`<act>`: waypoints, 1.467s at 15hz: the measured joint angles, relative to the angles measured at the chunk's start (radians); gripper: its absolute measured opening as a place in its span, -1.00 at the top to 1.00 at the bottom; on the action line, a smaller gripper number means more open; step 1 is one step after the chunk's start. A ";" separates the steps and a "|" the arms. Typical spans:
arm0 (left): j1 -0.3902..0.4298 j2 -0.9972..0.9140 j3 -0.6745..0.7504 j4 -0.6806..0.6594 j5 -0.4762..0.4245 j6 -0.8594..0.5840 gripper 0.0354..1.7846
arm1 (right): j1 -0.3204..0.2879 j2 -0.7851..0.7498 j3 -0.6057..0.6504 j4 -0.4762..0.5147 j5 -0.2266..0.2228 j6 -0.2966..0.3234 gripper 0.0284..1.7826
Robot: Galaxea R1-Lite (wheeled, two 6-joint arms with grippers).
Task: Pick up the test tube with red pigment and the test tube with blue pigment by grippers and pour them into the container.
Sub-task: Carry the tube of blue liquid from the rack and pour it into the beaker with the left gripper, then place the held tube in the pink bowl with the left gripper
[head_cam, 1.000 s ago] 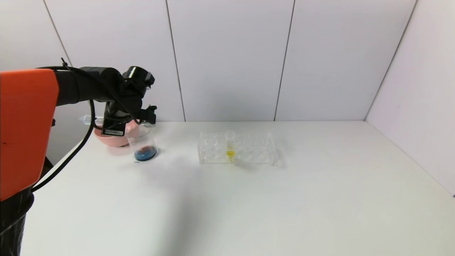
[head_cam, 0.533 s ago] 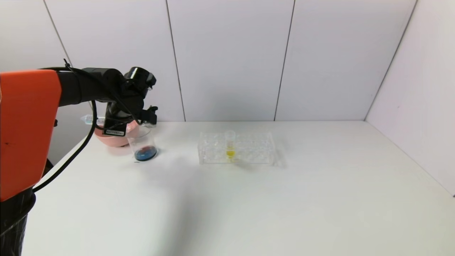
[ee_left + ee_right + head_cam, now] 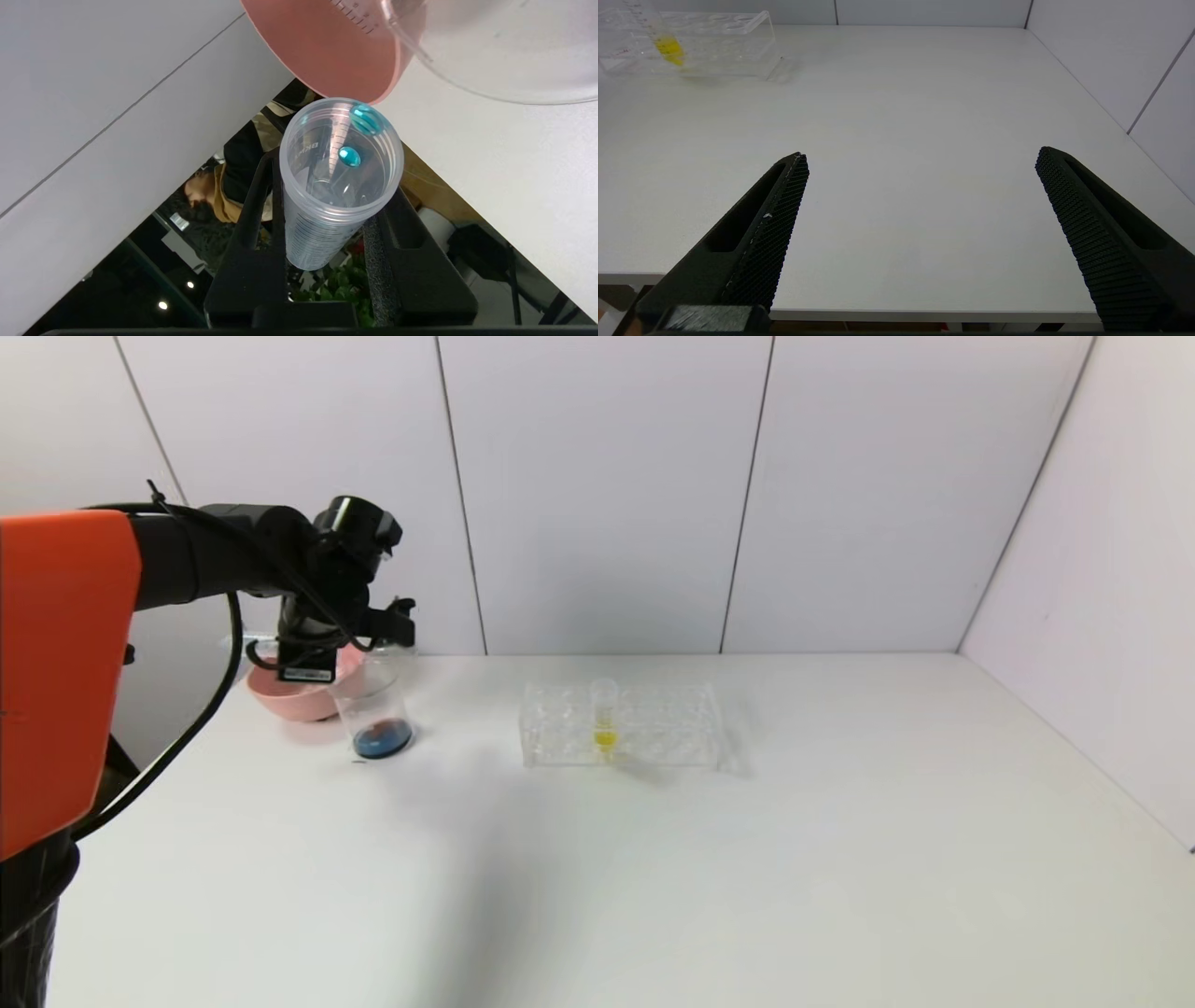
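One blue-flecked tube [image 3: 337, 186] clamped in left fingers [image 3: 395, 252], right fingers [image 3: 780, 210] spread, one beaker [image 3: 373, 709].

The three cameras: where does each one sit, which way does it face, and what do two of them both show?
Head view: high on the robot, looking down at the table; shows the left arm, its left gripper above the pink bowl and beaker.
Left wrist view: along the black fingers clamping an almost empty tube, with bowl and beaker beyond.
Right wrist view: low at the table's edge, between the open right gripper.
Head and right wrist views both show the rack with the yellow tube.
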 joint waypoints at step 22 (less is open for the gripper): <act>0.076 -0.165 0.055 -0.574 -0.486 -1.136 0.49 | 0.000 0.000 0.000 0.000 0.000 0.000 -0.99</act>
